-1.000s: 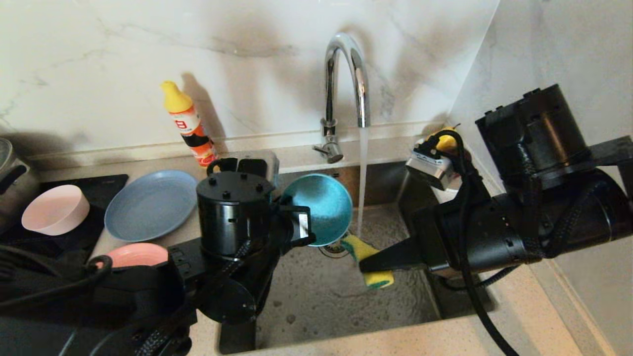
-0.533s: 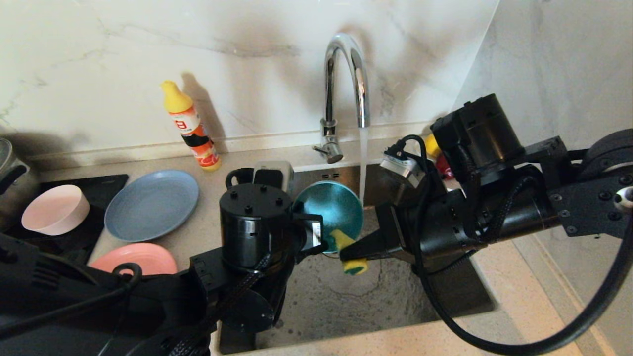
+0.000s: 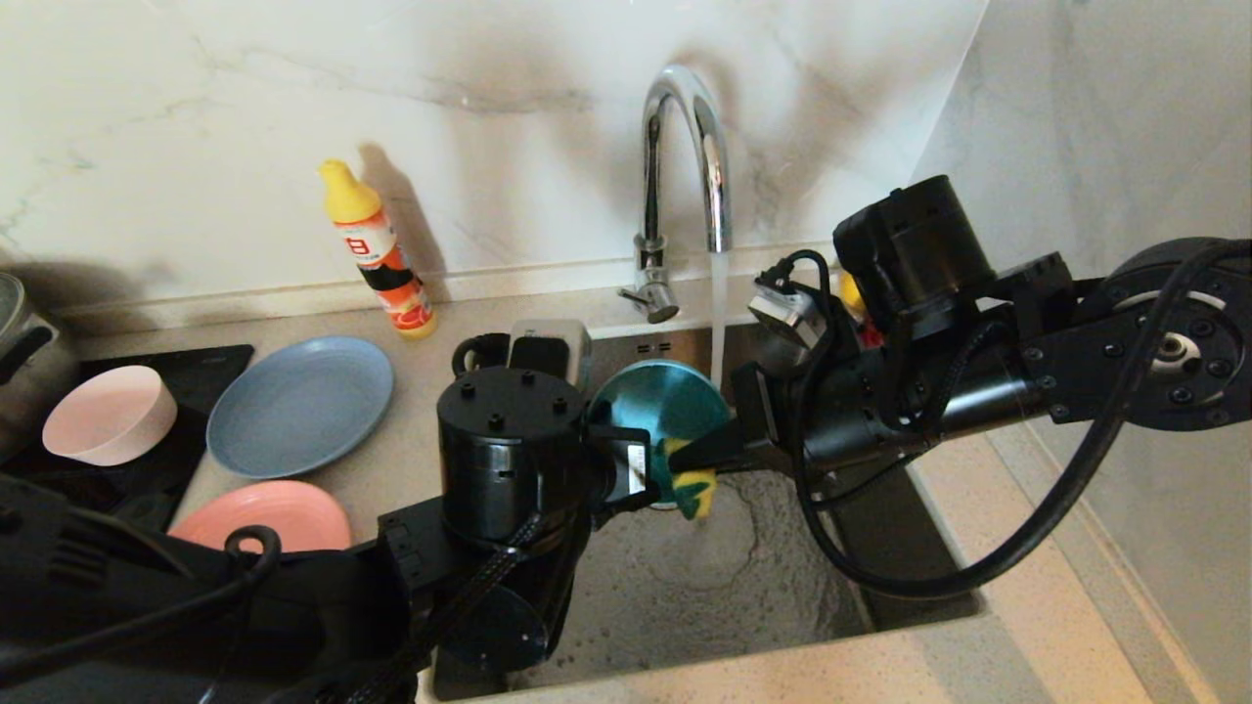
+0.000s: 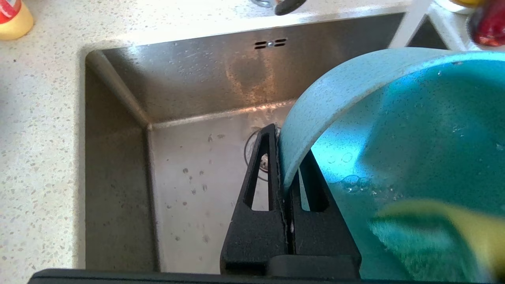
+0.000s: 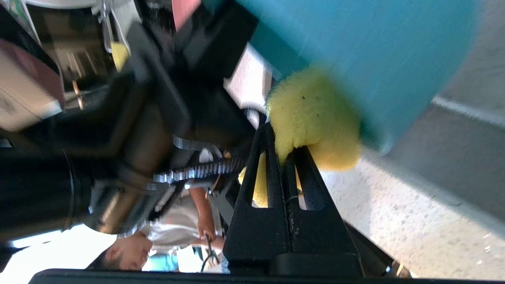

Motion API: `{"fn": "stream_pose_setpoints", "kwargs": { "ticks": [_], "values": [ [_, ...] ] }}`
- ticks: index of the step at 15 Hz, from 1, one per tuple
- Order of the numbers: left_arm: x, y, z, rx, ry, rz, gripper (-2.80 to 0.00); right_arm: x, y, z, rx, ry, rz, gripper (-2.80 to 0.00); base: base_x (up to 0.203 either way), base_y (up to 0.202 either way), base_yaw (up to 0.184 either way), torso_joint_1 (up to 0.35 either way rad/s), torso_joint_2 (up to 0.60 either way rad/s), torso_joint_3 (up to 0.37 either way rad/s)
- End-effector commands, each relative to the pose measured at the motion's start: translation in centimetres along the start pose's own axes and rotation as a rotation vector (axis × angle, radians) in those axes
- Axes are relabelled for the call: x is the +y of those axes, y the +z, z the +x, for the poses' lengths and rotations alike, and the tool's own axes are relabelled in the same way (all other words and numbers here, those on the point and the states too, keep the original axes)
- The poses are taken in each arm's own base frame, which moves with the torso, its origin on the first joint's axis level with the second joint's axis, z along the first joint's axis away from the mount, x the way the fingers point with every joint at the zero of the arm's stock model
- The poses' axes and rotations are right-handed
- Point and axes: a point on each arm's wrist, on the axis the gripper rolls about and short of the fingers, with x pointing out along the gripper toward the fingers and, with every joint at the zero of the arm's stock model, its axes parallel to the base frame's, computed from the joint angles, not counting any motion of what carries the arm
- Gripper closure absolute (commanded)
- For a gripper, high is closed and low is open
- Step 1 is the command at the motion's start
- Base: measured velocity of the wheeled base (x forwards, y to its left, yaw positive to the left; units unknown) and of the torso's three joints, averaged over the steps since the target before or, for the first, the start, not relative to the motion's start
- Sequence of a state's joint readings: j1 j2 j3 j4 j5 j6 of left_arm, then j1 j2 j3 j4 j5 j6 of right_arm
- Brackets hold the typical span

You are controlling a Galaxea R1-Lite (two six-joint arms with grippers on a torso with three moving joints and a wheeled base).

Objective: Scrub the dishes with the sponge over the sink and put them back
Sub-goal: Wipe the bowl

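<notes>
Over the sink (image 3: pixel 714 587), my left gripper (image 3: pixel 634 467) holds the teal bowl (image 3: pixel 657 399) on edge. In the left wrist view the left gripper (image 4: pixel 287 157) is shut on the bowl's (image 4: pixel 398 134) rim, one finger inside and one outside. My right gripper (image 3: pixel 696 456) reaches in from the right, shut on the yellow and green sponge (image 3: pixel 693 486). The right wrist view shows the right gripper (image 5: pixel 282 146) pinching the sponge (image 5: pixel 313 114), which presses against the bowl (image 5: pixel 355 43). The sponge (image 4: pixel 438 232) lies inside the bowl's lower part.
The faucet (image 3: pixel 685 147) runs a water stream (image 3: pixel 719 313) just behind the bowl. On the counter at left are the blue-grey plate (image 3: pixel 298 403), the salmon-pink plate (image 3: pixel 274 513), the pale pink bowl (image 3: pixel 108 416) and an orange detergent bottle (image 3: pixel 377 249).
My right gripper has carried the sponge down and to the left, from under the water stream into the bowl. The left arm has shifted the bowl slightly right.
</notes>
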State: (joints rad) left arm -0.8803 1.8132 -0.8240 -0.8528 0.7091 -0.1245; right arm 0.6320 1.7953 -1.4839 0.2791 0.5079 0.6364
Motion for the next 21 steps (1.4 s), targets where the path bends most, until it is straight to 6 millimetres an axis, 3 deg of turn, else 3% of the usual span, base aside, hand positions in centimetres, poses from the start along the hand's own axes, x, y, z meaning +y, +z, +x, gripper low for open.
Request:
{"fn": "stream_pose_setpoints", "kwargs": {
  "ticks": [1, 13, 19, 21],
  "values": [
    [0.0, 0.1, -0.3, -0.006, -0.001, -0.006, 0.0, -0.2, 0.5, -0.3, -0.018, 0.0, 0.009, 0.0, 0.0, 0.0, 0.0, 0.0, 0.0, 0.0],
    [-0.2, -0.5, -0.7, 0.007, -0.015, 0.001, 0.0, 0.9, 2.1, -1.1, -0.075, 0.034, 0.004, 0.0, 0.0, 0.0, 0.0, 0.0, 0.0, 0.0],
    [-0.2, -0.2, -0.9, -0.001, -0.02, -0.009, 0.0, 0.4, 1.2, 0.0, -0.028, 0.019, 0.012, 0.0, 0.0, 0.0, 0.0, 0.0, 0.0, 0.0],
    [0.0, 0.2, -1.1, -0.009, -0.02, -0.015, 0.0, 0.2, 1.1, -0.5, -0.037, 0.01, 0.017, 0.0, 0.0, 0.0, 0.0, 0.0, 0.0, 0.0]
  ]
}}
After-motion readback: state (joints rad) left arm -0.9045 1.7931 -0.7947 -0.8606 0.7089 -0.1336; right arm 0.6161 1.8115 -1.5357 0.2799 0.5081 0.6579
